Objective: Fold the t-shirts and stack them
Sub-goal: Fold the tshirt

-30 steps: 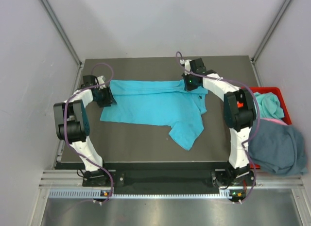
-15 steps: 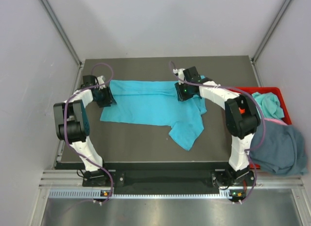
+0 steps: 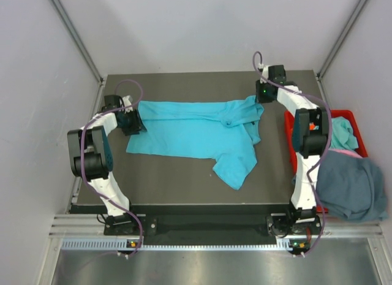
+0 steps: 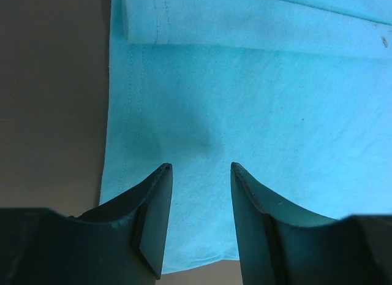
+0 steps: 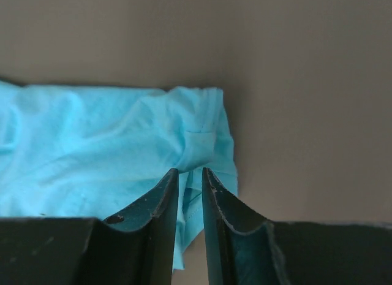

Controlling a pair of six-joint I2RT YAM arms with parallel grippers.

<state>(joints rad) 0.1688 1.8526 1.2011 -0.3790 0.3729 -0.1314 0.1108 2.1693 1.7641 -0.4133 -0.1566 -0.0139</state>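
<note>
A bright turquoise t-shirt (image 3: 196,129) lies spread on the dark table (image 3: 184,181), its far edge folded over and one sleeve pointing toward the near side. My left gripper (image 3: 135,122) rests over the shirt's left edge with its jaws open. In the left wrist view the gripper (image 4: 199,167) has flat turquoise cloth (image 4: 257,101) beneath it. My right gripper (image 3: 263,98) is at the shirt's far right corner. In the right wrist view the gripper (image 5: 190,170) is slightly open over the turquoise cloth (image 5: 110,150).
A red plastic bin (image 3: 352,114) stands off the table's right edge. It holds a teal shirt (image 3: 340,132) and a pinkish one (image 3: 346,154). A slate blue-grey shirt (image 3: 350,187) drapes over its near side. Grey walls enclose the table.
My right gripper moved from over the shirt's collar area out to the far right. The left arm has not moved.
</note>
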